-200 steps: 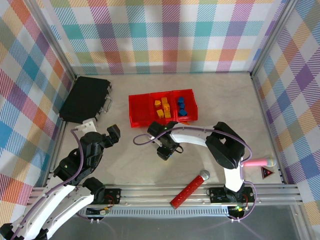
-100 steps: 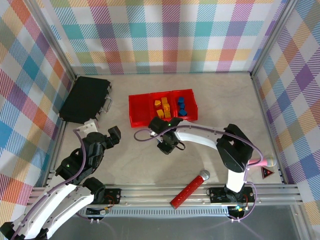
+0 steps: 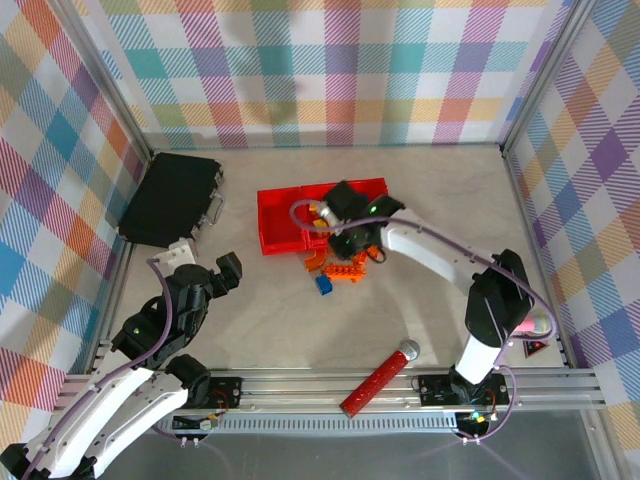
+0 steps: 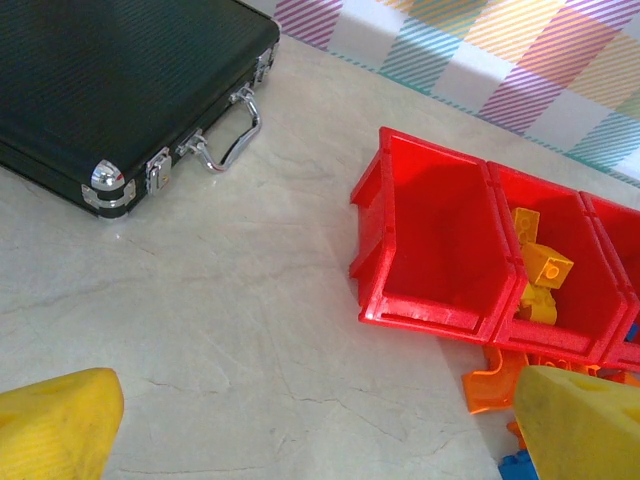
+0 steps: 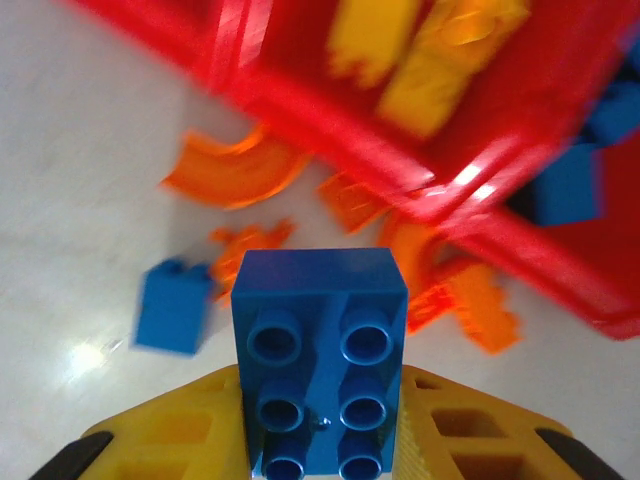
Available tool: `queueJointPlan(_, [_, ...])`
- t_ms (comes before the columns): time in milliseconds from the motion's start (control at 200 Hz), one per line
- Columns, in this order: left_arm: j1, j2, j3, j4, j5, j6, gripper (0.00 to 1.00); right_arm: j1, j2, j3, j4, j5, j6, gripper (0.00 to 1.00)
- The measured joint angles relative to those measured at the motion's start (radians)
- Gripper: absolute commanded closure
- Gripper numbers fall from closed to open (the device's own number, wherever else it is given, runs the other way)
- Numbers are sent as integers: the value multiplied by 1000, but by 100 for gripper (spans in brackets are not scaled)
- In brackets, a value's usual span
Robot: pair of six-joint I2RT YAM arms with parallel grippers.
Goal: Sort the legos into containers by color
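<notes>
Blue lego [image 5: 318,360] gripped; orange legos [image 3: 345,268] loose beside red containers [image 3: 280,222].

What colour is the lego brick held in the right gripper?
Blue. The held brick shows best in the right wrist view, studs facing the camera.

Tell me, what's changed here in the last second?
The right gripper closed on a blue brick and carried it farther from the robot, up to the bins, uncovering loose bricks, orange and blue, beside them. The open left gripper, bins, case and red cylinder stayed put.
</notes>
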Motion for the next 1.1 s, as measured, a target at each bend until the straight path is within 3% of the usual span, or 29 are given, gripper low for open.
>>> queueJointPlan(140, [0, 2, -1, 0, 7, -3, 0, -150, 50, 130, -10, -13, 3, 73])
queueJointPlan(315, [0, 6, -1, -6, 35, -10, 0, -233, 183, 288, -16, -41, 3, 74])
queueJointPlan(645, [0, 6, -2, -29, 95, -34, 0, -283, 415, 466, -48, -60, 3, 73])
queueJointPlan(920, [0, 7, -22, -40, 155, -58, 0, -301, 473, 491, -67, -59, -1, 68])
queueJointPlan(1100, [0, 11, -52, -44, 204, -75, 0, -301, 483, 491, -74, -59, -3, 58])
